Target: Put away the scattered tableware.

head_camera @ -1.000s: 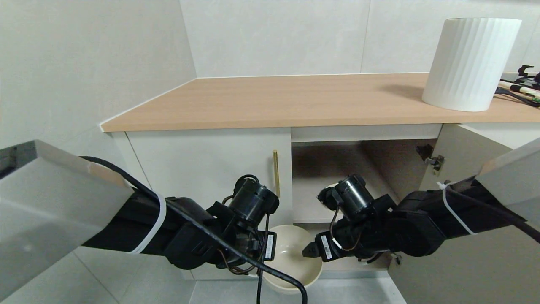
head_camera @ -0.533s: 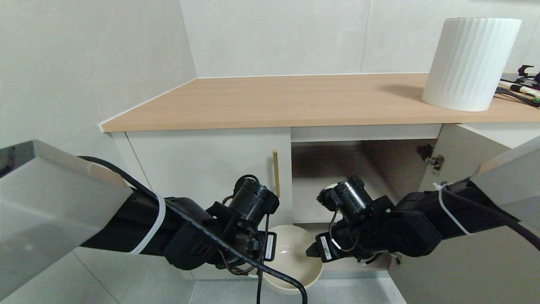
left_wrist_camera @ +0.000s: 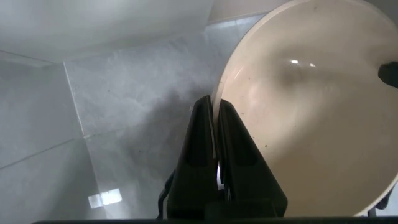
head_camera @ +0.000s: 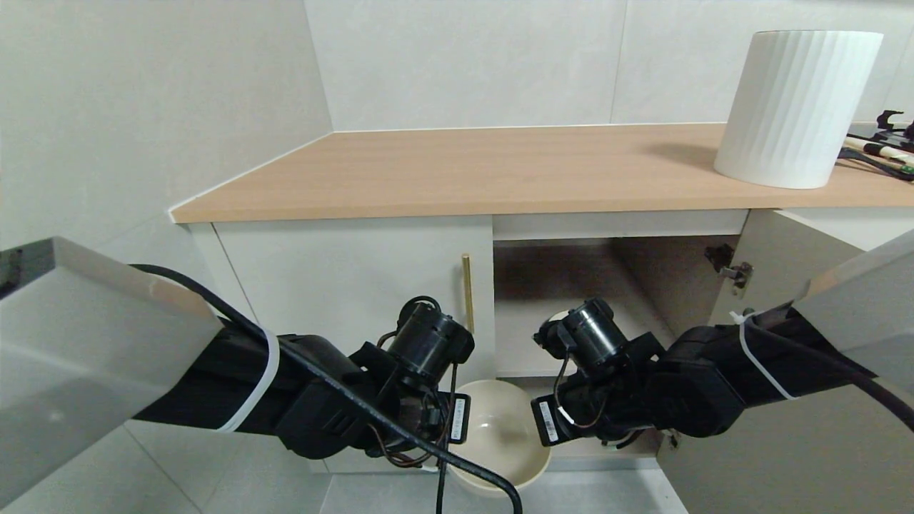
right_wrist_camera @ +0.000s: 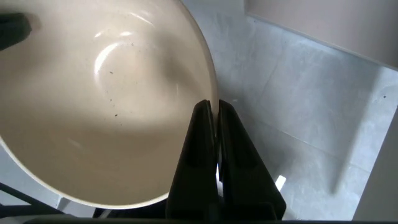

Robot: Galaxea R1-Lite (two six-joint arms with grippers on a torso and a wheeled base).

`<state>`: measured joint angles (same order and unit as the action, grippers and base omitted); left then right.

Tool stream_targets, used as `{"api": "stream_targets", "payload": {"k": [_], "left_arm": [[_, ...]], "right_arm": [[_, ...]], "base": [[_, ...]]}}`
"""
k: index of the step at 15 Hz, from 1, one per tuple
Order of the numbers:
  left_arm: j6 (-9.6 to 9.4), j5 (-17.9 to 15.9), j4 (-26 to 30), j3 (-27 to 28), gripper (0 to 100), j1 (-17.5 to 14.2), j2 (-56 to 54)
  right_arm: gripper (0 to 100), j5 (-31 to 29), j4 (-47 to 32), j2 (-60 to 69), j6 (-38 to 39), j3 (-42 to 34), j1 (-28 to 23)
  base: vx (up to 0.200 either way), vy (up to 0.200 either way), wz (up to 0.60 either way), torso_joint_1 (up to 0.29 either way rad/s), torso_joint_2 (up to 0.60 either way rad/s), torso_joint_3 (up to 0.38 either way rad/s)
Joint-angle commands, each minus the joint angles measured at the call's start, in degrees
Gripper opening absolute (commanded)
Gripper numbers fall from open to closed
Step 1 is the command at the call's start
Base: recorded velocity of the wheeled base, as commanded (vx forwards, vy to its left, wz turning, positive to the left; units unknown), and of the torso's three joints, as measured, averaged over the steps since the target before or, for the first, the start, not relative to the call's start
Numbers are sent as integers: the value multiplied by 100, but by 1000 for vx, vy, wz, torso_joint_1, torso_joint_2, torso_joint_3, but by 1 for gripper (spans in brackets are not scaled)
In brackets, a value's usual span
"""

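Since a second ago, the right gripper (head_camera: 544, 427) has drawn its dark fingertip back from over the hollow of the cream bowl (head_camera: 496, 439) to the bowl's edge, and the bowl has shifted slightly toward that side. Both arms hold this one bowl low in front of the open cupboard (head_camera: 571, 300). The left gripper (left_wrist_camera: 216, 127) has its jaws closed narrowly on the bowl's rim (left_wrist_camera: 219, 87), one finger inside and one outside. The right gripper (right_wrist_camera: 214, 124) pinches the opposite rim (right_wrist_camera: 208, 68) the same way. The bowl sits between the two pairs of jaws, hollow facing up, and each gripper is equally close to it. The line between the two grips runs side to side. The cupboard's shelf (head_camera: 521, 343) lies beyond the jaws and higher, and the likely next move is to open the left gripper and let go of the rim on that side.
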<state>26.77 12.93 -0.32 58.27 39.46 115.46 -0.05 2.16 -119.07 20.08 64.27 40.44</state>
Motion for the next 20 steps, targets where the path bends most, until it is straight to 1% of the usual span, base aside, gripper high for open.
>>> {"api": "stream_targets", "payload": {"k": [1, 4, 5, 11, 14, 15, 17, 20], "left_arm": [[4, 7, 5, 0, 0, 0, -23], [-14, 7, 5, -35, 0, 9, -32], [-14, 7, 5, -35, 100, 9, -32], [-5, 7, -3, -35, 100, 9, -23], [-5, 7, -3, -26, 100, 9, -23], [-5, 7, 5, -35, 100, 9, -32], [-5, 7, 5, -35, 100, 9, -32], [4, 7, 5, -35, 100, 9, -94]], "right_arm": [[0, -4, -5, -20, -4, -2, -1], [0, -4, -5, -29, -4, -2, -1], [0, -4, -5, -55, -4, -11, -1], [0, -39, -14, -152, -39, -11, -9], [0, -259, -22, -345, -57, -2, -36], [0, -452, -22, -460, -48, 33, -45], [0, -900, -22, -635, 5, 59, -203], [0, -1015, -22, -627, 137, 42, -660]], "base": [[0, 0, 0, 0, 0, 0], [0, 0, 0, 0, 0, 0], [0, 0, 0, 0, 0, 0], [0, 0, 0, 0, 0, 0], [0, 0, 0, 0, 0, 0], [0, 0, 0, 0, 0, 0], [0, 0, 0, 0, 0, 0], [0, 0, 0, 0, 0, 0]]}}
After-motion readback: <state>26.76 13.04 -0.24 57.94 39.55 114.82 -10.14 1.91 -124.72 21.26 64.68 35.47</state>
